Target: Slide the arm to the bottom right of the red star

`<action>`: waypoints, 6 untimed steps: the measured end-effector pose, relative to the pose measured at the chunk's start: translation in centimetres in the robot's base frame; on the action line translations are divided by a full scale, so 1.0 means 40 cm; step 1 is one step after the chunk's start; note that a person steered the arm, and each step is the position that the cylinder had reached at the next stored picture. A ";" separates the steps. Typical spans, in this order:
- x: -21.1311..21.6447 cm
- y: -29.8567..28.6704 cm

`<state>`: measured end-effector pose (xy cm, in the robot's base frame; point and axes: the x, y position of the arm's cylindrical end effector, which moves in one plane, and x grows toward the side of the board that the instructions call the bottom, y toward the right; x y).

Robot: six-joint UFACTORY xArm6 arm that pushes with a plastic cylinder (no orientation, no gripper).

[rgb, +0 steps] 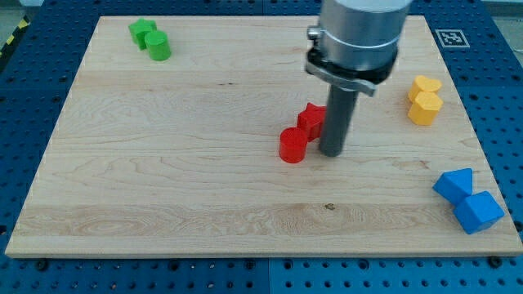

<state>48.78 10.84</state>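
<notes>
The dark rod's tip [331, 153] rests just right of the red star block [311, 118], near the red cylinder block [292, 145]. It grips nothing. Bare wooden board [163, 180] spreads towards the view's bottom; no writing is readable.

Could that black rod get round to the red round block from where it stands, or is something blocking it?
Probably yes. My tip stands just to the view's right of the red cylinder, below the red star, and only bare wooden board lies between them.

my tip [331, 153] sits just right of the star [311, 119], with the cylinder [292, 145] touching the star's lower left.
</notes>
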 end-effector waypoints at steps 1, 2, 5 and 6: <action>0.000 0.071; 0.000 0.071; -0.009 -0.040; -0.026 0.038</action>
